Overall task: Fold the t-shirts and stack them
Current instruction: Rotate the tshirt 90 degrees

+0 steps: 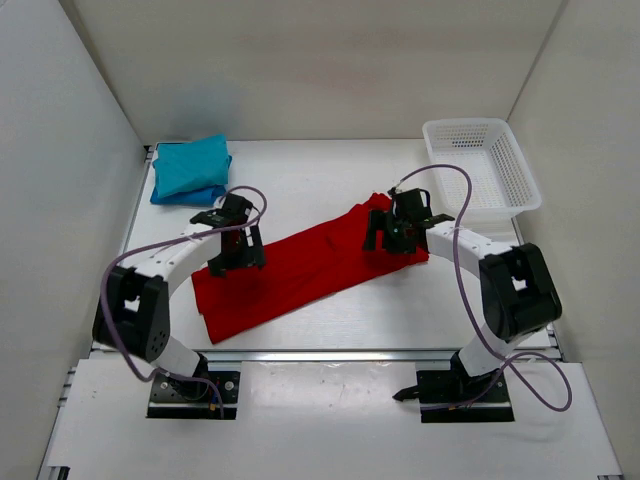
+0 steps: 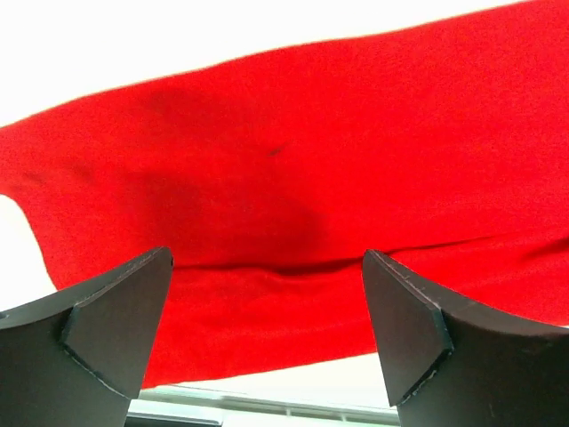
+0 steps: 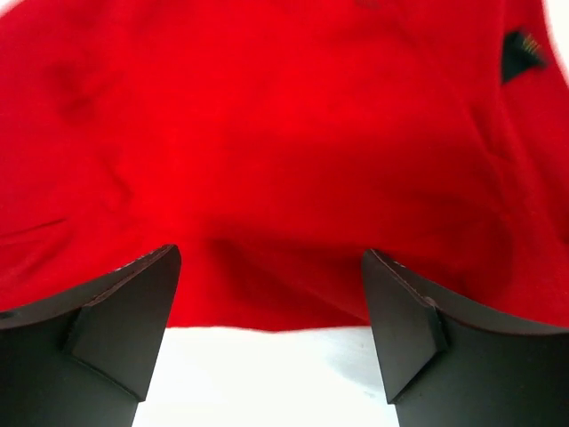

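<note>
Red t-shirt [image 1: 300, 275], teal t-shirt [image 1: 190, 166], white basket [image 1: 482, 172]

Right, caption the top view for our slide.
Left gripper and right gripper, open, over the red shirt; teal shirt back left, basket back right.

Seen from above, your left gripper [image 1: 236, 262] and right gripper [image 1: 396, 238] each cover 1 end of the red shirt [image 1: 300, 275], so the cloth beneath them is hidden from you. The teal shirt [image 1: 188, 165] lies over the blue shirt [image 1: 185, 198] and leaves you only a thin strip along its near edge. In the 2 wrist views the red cloth runs off the sides and the fingers are cut off at the bottom. The lettering on the dark label [image 3: 522, 55] is too blurred to read.
</note>
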Robot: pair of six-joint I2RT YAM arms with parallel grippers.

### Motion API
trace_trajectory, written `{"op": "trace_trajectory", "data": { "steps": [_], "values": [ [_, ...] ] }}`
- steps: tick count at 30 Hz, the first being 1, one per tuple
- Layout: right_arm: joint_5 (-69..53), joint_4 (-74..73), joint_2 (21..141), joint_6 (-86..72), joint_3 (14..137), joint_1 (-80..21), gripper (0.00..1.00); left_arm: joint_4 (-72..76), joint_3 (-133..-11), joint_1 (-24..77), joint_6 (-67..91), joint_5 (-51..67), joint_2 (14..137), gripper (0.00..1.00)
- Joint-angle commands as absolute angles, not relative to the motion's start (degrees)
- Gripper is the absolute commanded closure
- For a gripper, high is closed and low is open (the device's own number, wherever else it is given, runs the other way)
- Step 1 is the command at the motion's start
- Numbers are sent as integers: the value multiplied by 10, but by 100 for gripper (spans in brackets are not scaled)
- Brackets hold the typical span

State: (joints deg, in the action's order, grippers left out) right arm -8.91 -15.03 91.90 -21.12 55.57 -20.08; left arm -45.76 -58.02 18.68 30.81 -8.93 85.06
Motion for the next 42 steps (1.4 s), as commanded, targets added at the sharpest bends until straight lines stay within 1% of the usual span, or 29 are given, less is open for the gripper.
{"op": "trace_trajectory", "data": {
  "steps": [1,4,5,6,8,9,10,11,12,13,15,16,18,20,21,22,23,25,26,28,32,34,36,37,38,40,42],
  "values": [
    [-87,-136,961,-230,581,-188,20,-454,-552,203,302,-96,890,2],
    [-95,-143,1008,-222,622,-184,20,-457,-532,200,301,-85,912,5],
    [-98,-145,1032,-217,630,-184,20,-460,-532,198,298,-81,917,4],
    [-96,-155,1057,-213,663,-181,20,-462,-527,208,289,-78,917,3],
    [-98,-159,1098,-211,705,-177,20,-467,-526,222,283,-72,929,3],
    [-97,-161,1110,-202,721,-171,20,-475,-532,240,273,-52,938,3],
    [-106,-168,1144,-194,765,-164,20,-483,-534,254,262,-22,945,3],
    [-110,-188,1184,-192,826,-153,19,-503,-547,266,258,-10,962,3],
    [-115,-209,1224,-186,861,-146,20,-524,-560,297,255,-3,974,2],
    [-126,-214,1243,-179,931,-144,20,-538,-568,330,249,16,981,2],
    [-139,-276,1342,-168,1106,-142,19,-567,-598,378,244,40,1005,1],
    [-146,-288,1368,-164,1154,-141,19,-571,-609,398,237,67,1010,1],
    [-163,-333,1466,-162,1326,-146,19,-584,-652,410,231,114,1031,2],
    [-195,-364,1528,-168,1432,-148,19,-579,-681,423,237,140,1035,1],
    [-202,-372,1558,-174,1462,-148,19,-571,-697,422,243,141,1032,2],
    [-215,-374,1567,-181,1503,-147,19,-562,-707,422,241,182,1027,1],
    [-230,-368,1580,-180,1513,-147,20,-546,-714,424,249,209,1019,2],
    [-229,-362,1566,-170,1513,-149,20,-551,-723,425,246,199,1006,1],
    [-220,-364,1560,-156,1513,-150,20,-559,-729,420,242,187,995,2],
    [-190,-373,1528,-136,1514,-153,19,-561,-741,394,233,191,972,2],
    [-118,-404,1444,-99,1487,-157,18,-584,-796,321,219,108,938,1],
    [-64,-414,1384,-76,1428,-173,17,-585,-809,288,220,65,927,1],
    [-9,-433,1351,-55,1384,-186,17,-582,-809,227,220,34,906,1],
    [-2,-455,1332,-58,1361,-198,17,-579,-806,216,217,31,902,2],
    [34,-463,1312,-68,1344,-213,17,-577,-800,186,223,18,889,1],
    [66,-502,1281,-79,1269,-244,17,-561,-785,138,229,20,871,2],
    [103,-505,1246,-114,1188,-284,16,-552,-760,97,232,26,850,2]
  ]
}}
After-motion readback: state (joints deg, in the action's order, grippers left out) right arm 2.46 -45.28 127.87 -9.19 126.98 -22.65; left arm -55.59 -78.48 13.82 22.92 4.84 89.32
